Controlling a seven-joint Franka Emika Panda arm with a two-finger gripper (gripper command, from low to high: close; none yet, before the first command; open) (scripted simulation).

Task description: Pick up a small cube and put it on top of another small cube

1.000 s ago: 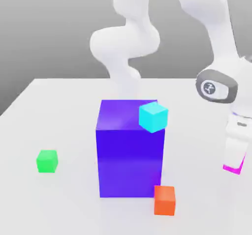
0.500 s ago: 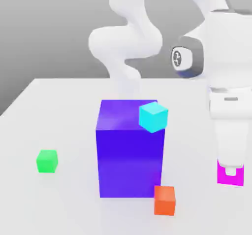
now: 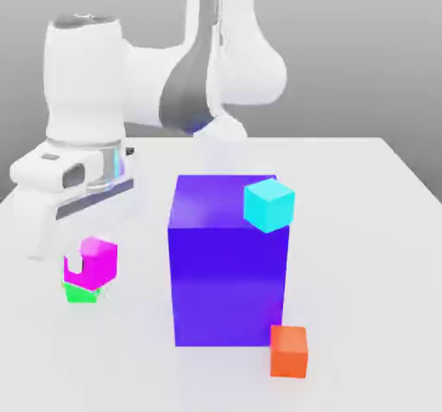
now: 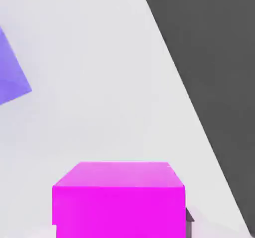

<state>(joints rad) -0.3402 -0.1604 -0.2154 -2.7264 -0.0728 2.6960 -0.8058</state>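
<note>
A white robot arm's gripper (image 3: 84, 268) is holding a small magenta cube (image 3: 95, 261), its jaws clamping narrowly on opposite flat faces. The cube is hanging just above a small green cube (image 3: 82, 294) at about eight o'clock on the white counter (image 3: 363, 255). Judging by its look, the magenta cube is light, rigid and smooth, so a squeeze across two parallel sides suits it best. It is plain, bright, sharp-edged and uniformly coloured, far smaller than the big purple-blue block (image 3: 229, 263) at centre.
</note>
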